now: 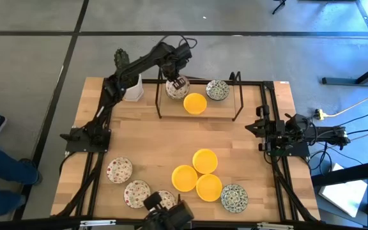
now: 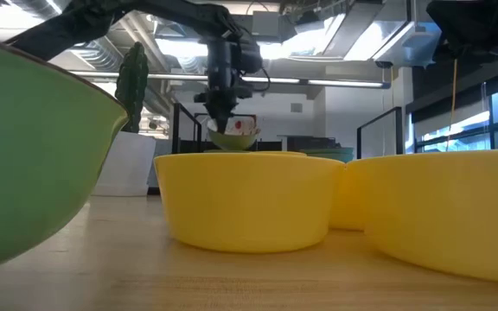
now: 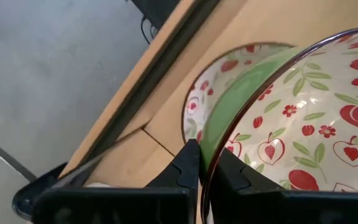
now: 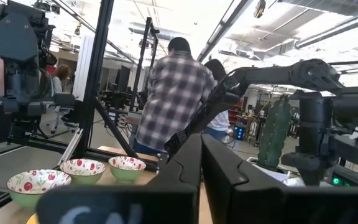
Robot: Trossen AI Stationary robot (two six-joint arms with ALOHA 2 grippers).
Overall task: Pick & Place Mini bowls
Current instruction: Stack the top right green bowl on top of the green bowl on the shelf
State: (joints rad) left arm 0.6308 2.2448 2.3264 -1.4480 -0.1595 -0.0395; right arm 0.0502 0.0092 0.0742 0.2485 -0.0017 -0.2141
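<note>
The left gripper (image 3: 207, 165) is clenched on the rim of a red-patterned mini bowl (image 3: 303, 124). The bowl looks rigid, light and glossy-slick; grip the rim.

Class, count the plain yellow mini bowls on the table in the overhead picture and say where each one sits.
4. One small round plain yellow bowl sits at the far side on the wooden shelf; three more cluster touching at the near side. None seem hidden.
</note>
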